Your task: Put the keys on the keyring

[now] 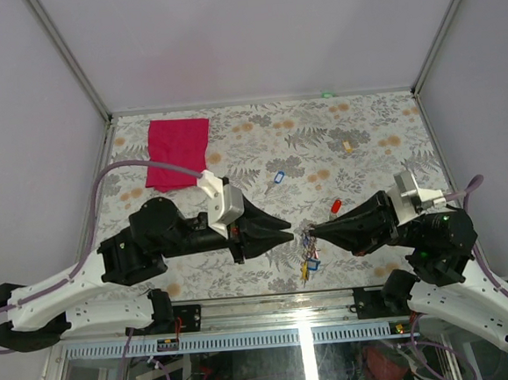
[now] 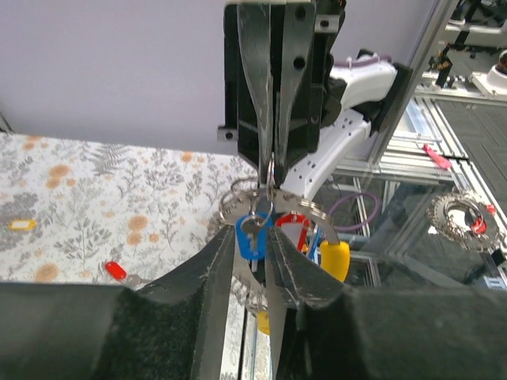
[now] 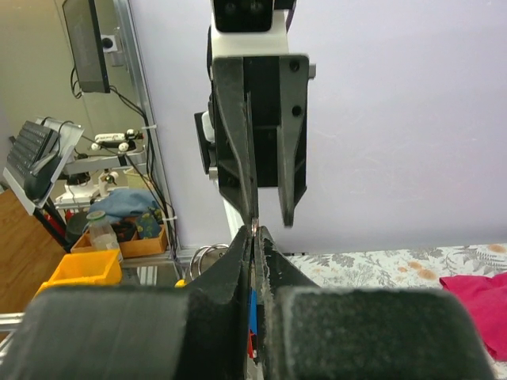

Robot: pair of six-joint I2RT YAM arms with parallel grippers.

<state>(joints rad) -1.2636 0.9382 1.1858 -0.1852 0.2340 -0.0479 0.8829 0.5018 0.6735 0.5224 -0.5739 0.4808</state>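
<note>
L gripper (image 1: 290,231) ajar, R gripper (image 1: 314,231) pinching keyring (image 1: 307,238)

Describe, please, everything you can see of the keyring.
The keyring is a thin silver-grey metal ring, seen nearly edge-on and hanging in the air. The right gripper is shut on its top edge. From it hang keys with blue, red and yellow tags, the blue tag beyond the fingertips of the open left gripper.

Keyring (image 2: 268,180) gleams there, thin bare polished metal. Blue key tag (image 2: 252,237), glossy smooth plastic; red key tag (image 2: 116,270) the same. Red cloth (image 1: 177,150) looks matt. Bench (image 1: 370,150): matt floral print.
</note>
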